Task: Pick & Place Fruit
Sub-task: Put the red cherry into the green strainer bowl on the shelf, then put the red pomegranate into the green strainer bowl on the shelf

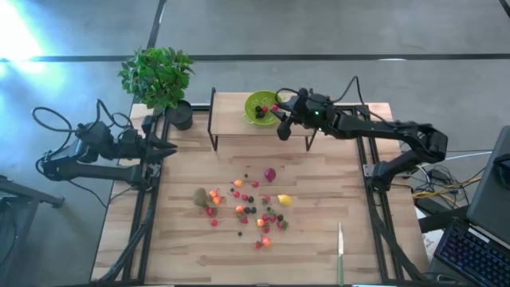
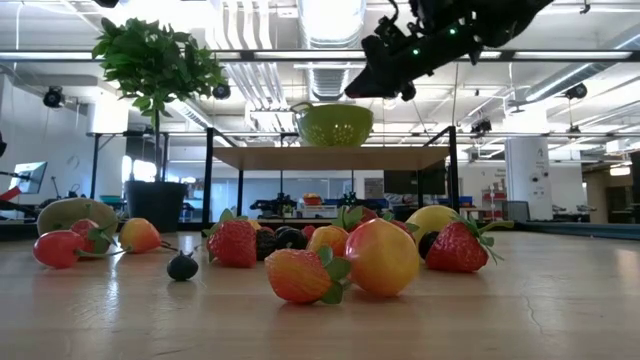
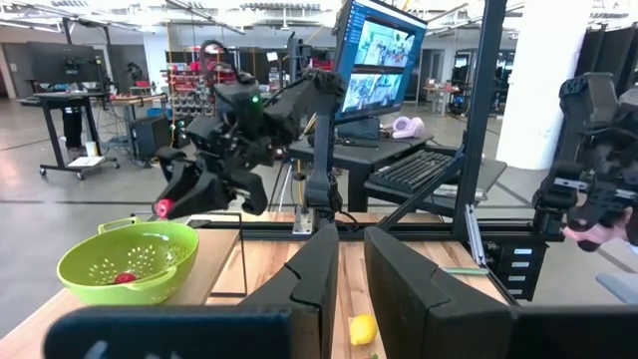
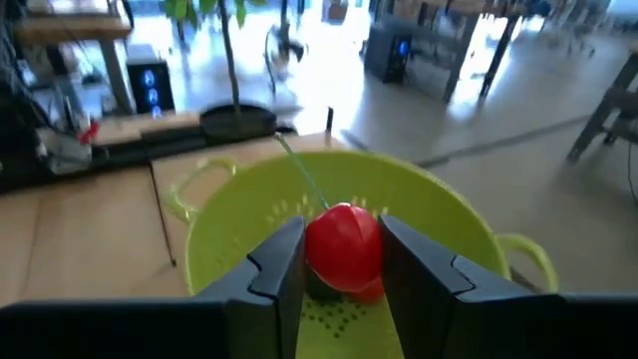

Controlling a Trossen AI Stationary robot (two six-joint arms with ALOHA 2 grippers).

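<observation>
The right gripper (image 4: 342,261) hangs over the lime-green colander (image 1: 260,106) on the raised shelf (image 1: 231,119) at the table's far side, its fingers pinching a red toy cherry (image 4: 344,247). The remaining fruit (image 1: 247,209) lies scattered mid-table. The left gripper (image 1: 163,148) waits at the left edge, fingers narrowly apart.

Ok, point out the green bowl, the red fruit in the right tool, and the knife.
green bowl (image 4: 439,214): right wrist view, inner wall.
red fruit (image 4: 344,247): right wrist view, its front, between the fingers.
knife (image 1: 340,239): high view, blade.
</observation>
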